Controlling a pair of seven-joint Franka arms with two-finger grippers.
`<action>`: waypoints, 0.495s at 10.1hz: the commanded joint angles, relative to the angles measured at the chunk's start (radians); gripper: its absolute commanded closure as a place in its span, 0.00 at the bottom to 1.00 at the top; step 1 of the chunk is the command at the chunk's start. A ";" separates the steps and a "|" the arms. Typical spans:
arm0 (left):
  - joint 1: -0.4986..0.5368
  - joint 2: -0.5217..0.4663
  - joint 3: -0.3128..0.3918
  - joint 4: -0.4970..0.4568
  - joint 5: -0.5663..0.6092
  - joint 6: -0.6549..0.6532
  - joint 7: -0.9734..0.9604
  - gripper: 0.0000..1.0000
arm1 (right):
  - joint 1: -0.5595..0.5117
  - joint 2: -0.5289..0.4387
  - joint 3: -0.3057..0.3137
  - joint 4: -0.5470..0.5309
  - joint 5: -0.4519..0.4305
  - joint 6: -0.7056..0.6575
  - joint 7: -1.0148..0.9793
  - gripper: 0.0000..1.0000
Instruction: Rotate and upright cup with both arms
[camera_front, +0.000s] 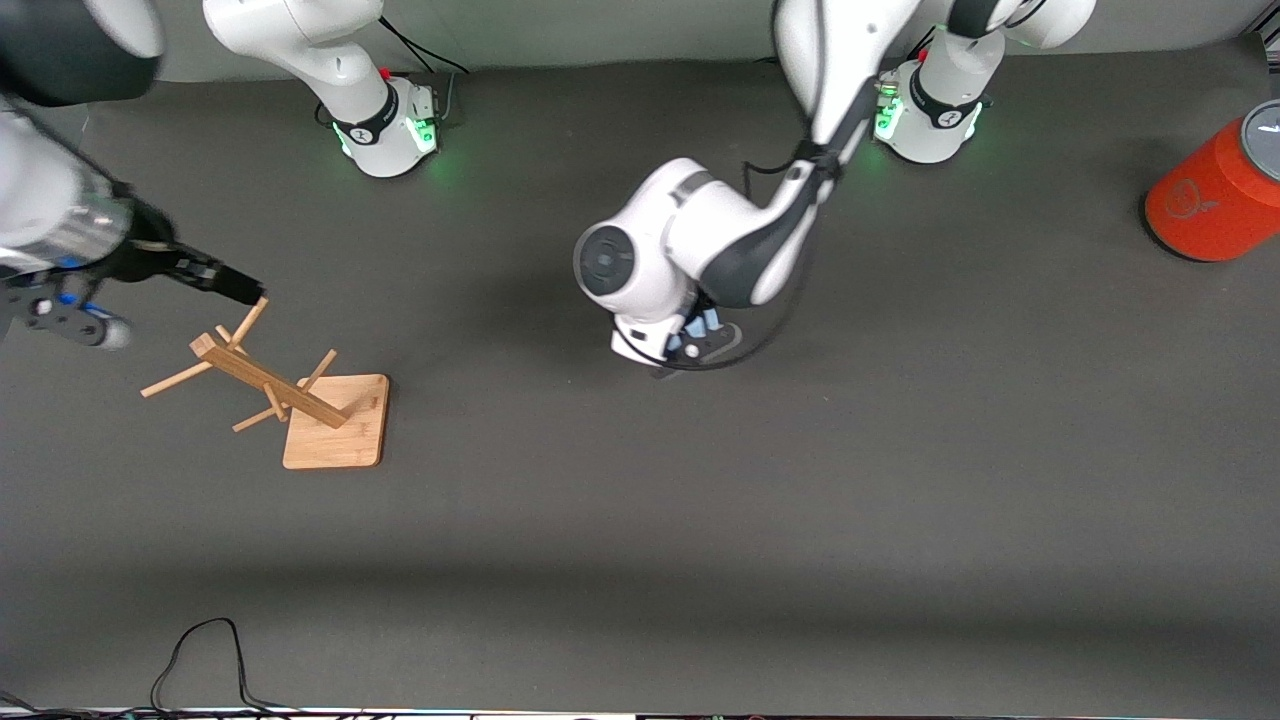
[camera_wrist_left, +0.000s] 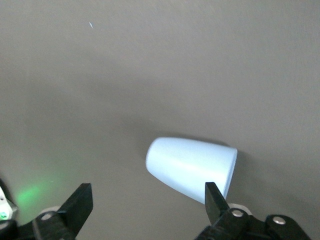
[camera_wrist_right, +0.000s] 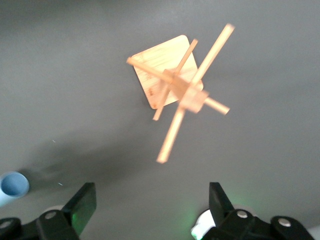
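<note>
The light-blue cup (camera_wrist_left: 192, 167) lies on its side on the dark table, its wider open end turned away from the camera. My left gripper (camera_wrist_left: 147, 202) is open well above the table, with the cup just ahead of one finger (camera_wrist_left: 215, 199) and not touching it. In the front view the left hand covers most of the cup (camera_front: 706, 323) at the middle of the table. My right gripper (camera_front: 245, 288) is open and empty, up in the air over a wooden rack (camera_front: 270, 380). The right wrist view shows the cup (camera_wrist_right: 12, 186) at its edge.
The wooden peg rack (camera_wrist_right: 175, 85) stands on a square base (camera_front: 337, 425) toward the right arm's end. A large orange cylinder with a grey top (camera_front: 1215, 190) stands at the left arm's end. A black cable (camera_front: 200, 660) lies at the table edge nearest the front camera.
</note>
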 joint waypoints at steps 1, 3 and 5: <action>-0.058 0.086 0.020 0.116 0.033 -0.020 -0.048 0.00 | -0.091 -0.022 0.020 -0.028 0.013 0.040 -0.222 0.00; -0.095 0.149 0.020 0.144 0.059 -0.020 -0.070 0.00 | -0.107 -0.018 0.014 -0.028 0.012 0.066 -0.305 0.00; -0.127 0.180 0.018 0.140 0.097 -0.022 -0.073 0.02 | -0.106 -0.022 0.014 -0.053 0.013 0.098 -0.327 0.00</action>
